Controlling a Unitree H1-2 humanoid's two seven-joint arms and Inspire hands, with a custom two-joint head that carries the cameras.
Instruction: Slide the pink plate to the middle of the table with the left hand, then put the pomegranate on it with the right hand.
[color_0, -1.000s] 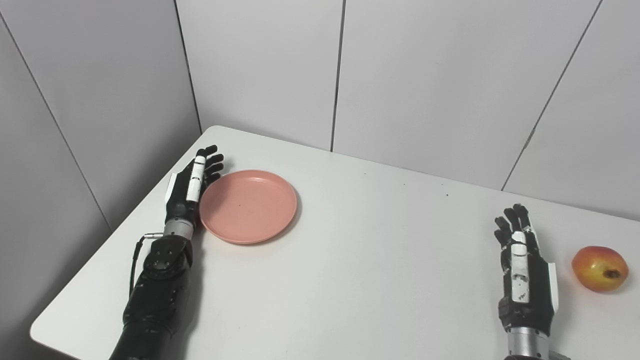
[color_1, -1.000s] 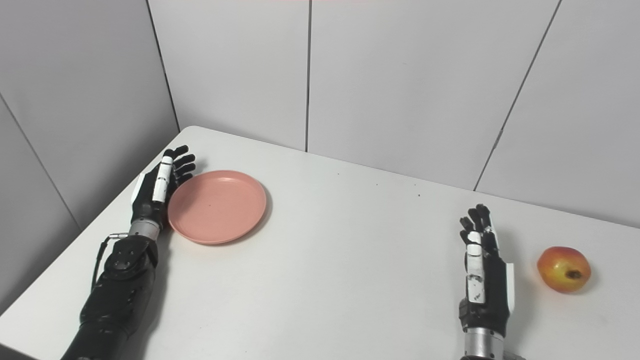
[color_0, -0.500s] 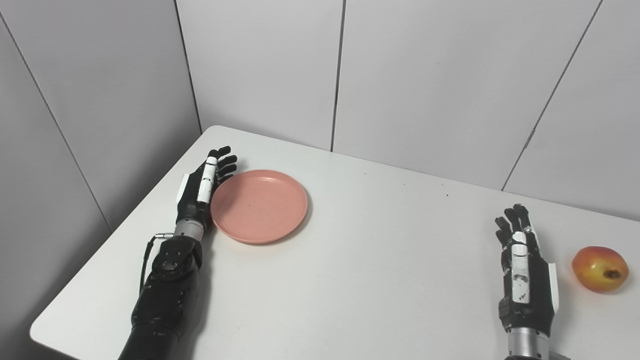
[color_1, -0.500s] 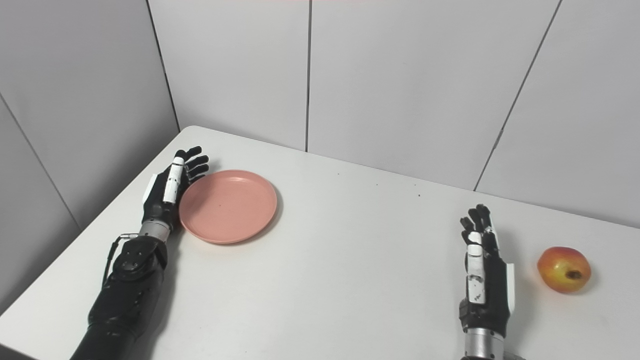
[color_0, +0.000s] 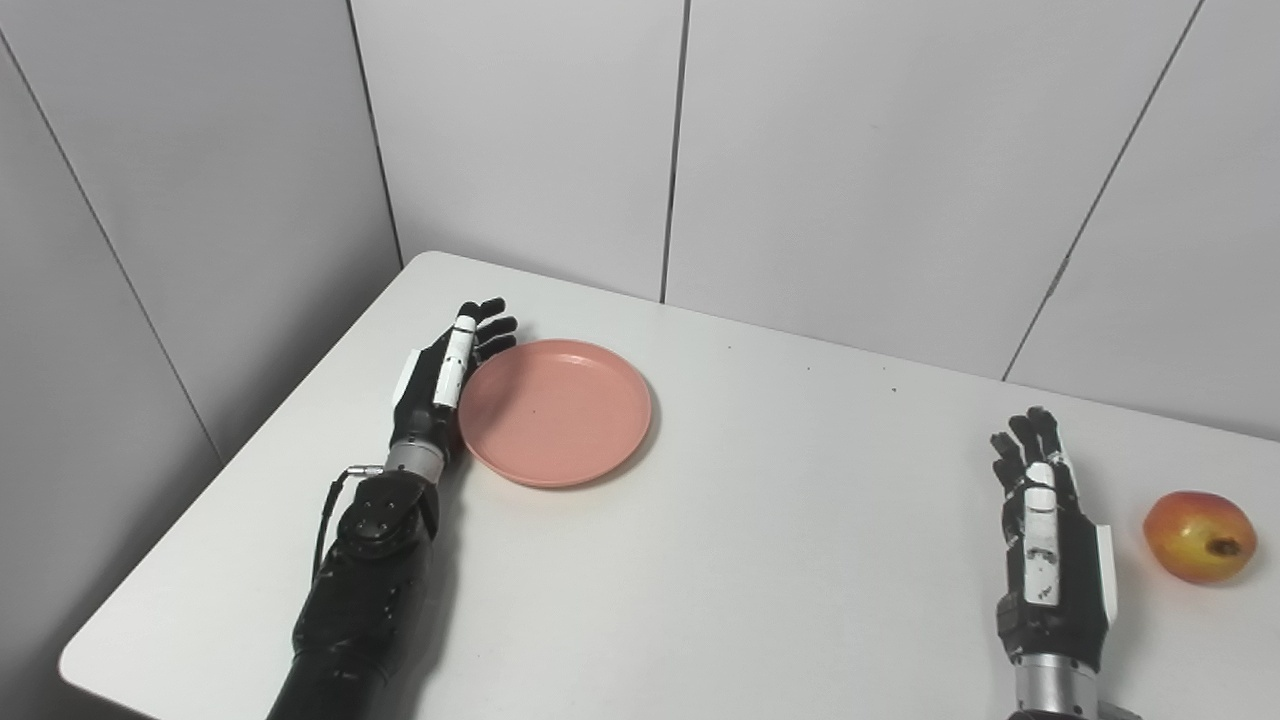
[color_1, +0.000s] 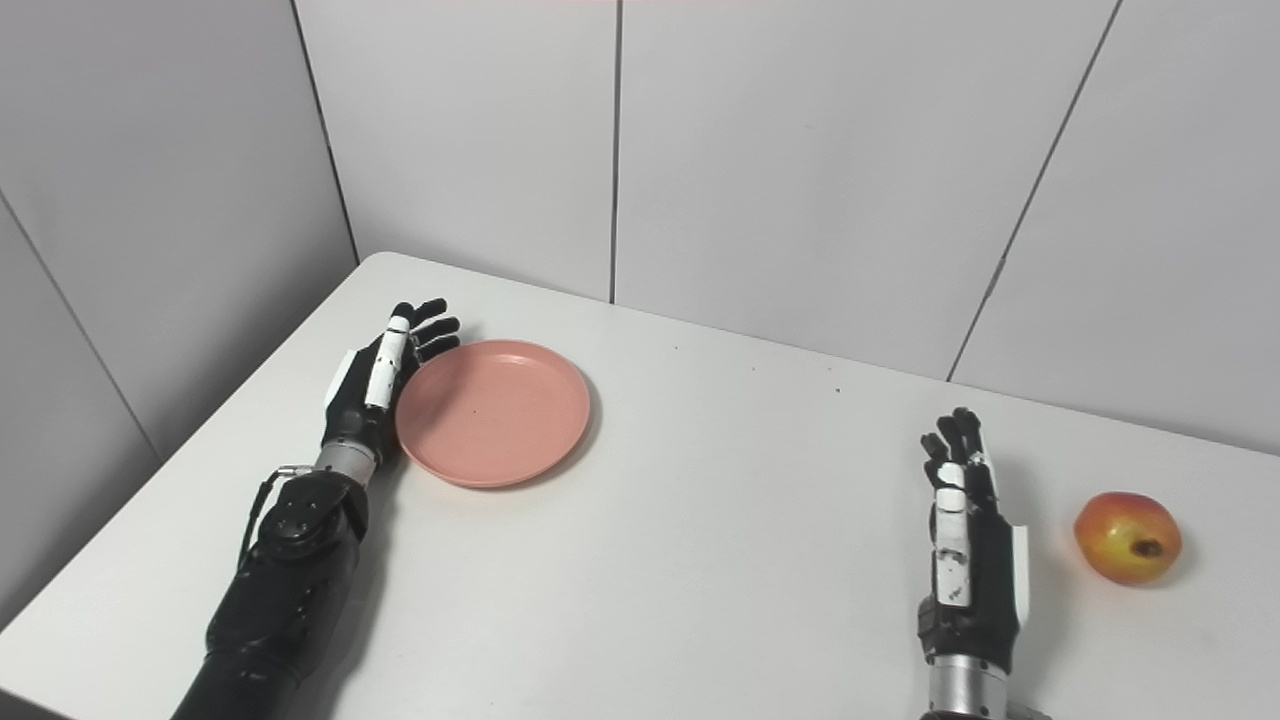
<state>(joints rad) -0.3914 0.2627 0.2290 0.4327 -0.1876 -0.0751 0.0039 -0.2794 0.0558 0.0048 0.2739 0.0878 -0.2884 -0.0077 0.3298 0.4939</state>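
White desk (color_0: 760, 560). Left hand (color_0: 440, 385), fingers extended and holding nothing, stands on edge against the left rim of the pink plate (color_0: 556, 411), left of frame centre. Right hand (color_0: 1045, 530), fingers spread and empty, lower right, near the pomegranate (color_0: 1199, 536) at the right edge, not touching it

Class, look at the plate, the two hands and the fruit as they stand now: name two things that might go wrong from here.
1. The left hand only presses edge-on against the plate's rim, so the plate may spin or slip off course short of the table's middle.
2. The pomegranate is round and lies beside the open right hand, so a clumsy grasp might send it rolling.
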